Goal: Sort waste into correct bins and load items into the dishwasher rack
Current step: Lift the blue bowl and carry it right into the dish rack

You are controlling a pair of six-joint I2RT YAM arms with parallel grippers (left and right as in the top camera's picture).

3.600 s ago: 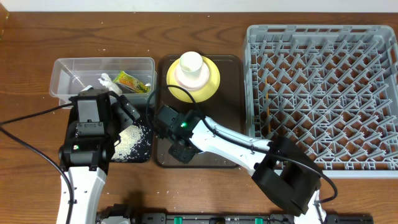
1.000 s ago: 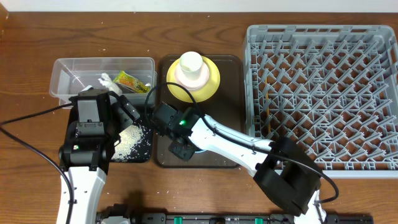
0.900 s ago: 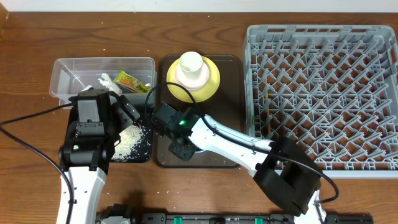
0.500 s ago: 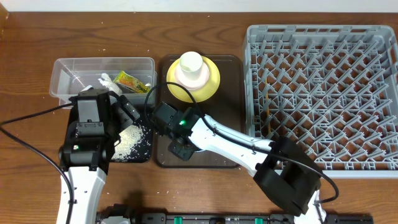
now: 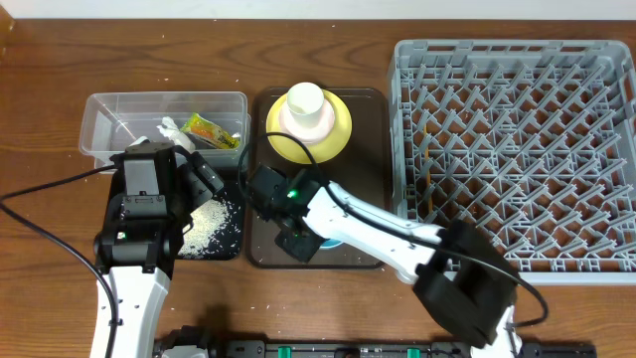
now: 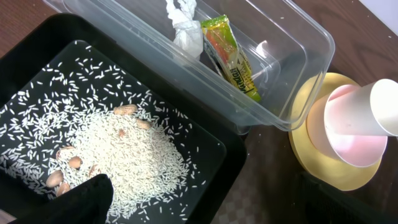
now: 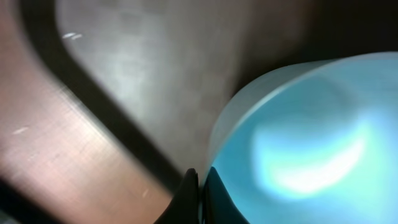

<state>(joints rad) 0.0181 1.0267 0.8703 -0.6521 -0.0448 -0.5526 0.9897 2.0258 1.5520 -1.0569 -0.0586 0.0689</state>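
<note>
Rice (image 6: 134, 155) lies heaped in the black bin (image 6: 37, 50), with stray grains around the heap and a few brown bits (image 6: 74, 163) at its edge. The bin sits on the left half of the desk (image 5: 60, 60), on the near-edge side of the clear tub (image 5: 164, 96) and touching it. The tub holds the tissue (image 6: 183, 28) and the wrapper (image 6: 230, 59), side by side.

The left gripper (image 5: 204, 171) hangs over the bin. In its wrist view both fingers show, low and wide apart, with nothing between them, so the jaws stand apart.

The tray (image 5: 373, 159) lies mid-desk, between the bin and the rack (image 5: 517, 149), which fills the right side up to the far-right corner. At the tray's far end sits the plate (image 5: 341, 134). The pink bowl (image 5: 293, 124) is on it, and the cup (image 5: 305, 99) stands upside down on the bowl.

The blue bowl (image 5: 335, 243) is at the tray's near end, mostly hidden under the right arm. The right gripper (image 5: 296, 242) is clamped on its left rim. Its wrist view shows the dark fingertips together at the bowl's edge, with the blurred bowl filling the lower right over the tray floor. Whether the bowl rests on the tray or is raised off it cannot be told.
</note>
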